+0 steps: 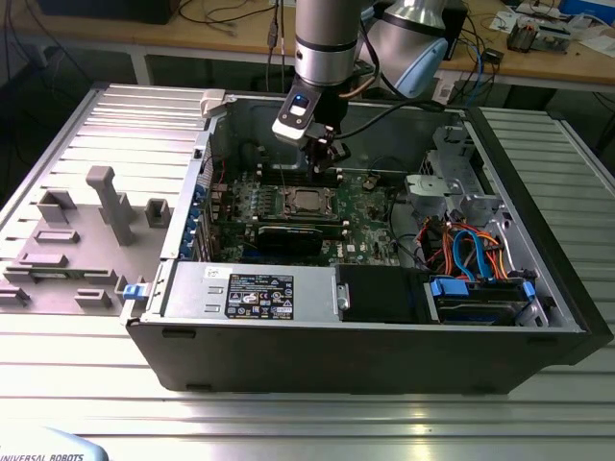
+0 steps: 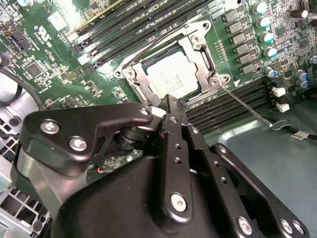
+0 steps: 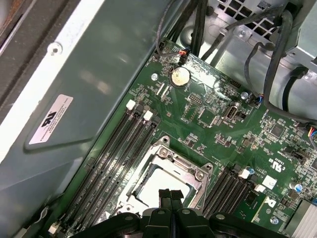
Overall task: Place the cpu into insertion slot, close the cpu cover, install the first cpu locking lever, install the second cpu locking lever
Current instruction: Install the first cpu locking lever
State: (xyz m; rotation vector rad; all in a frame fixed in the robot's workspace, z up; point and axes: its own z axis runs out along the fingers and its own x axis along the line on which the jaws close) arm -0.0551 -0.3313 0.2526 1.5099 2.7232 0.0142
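Observation:
The cpu (image 2: 173,79) lies in the insertion slot (image 1: 307,201) on the green motherboard, its silvery top showing through the window of the cpu cover (image 2: 198,54). The cover lies flat over the chip in both wrist views. One thin wire lever (image 2: 247,106) sticks out from a socket corner across the memory slots. Another lever (image 2: 158,42) runs along the socket's opposite edge. My gripper (image 2: 171,106) hangs just above the socket's edge, fingers shut together with nothing between them. In the first wrist view the cpu (image 3: 158,181) and cover (image 3: 171,153) sit just beyond the gripper (image 3: 171,196).
The open computer case (image 1: 384,336) surrounds the board, its walls close on all sides. Memory slots (image 3: 114,158) flank the socket. A black graphics card (image 1: 288,235), the power supply (image 1: 250,293) and orange and blue cables (image 1: 471,250) sit nearby. Grey fixtures (image 1: 106,206) stand at the exterior view's left.

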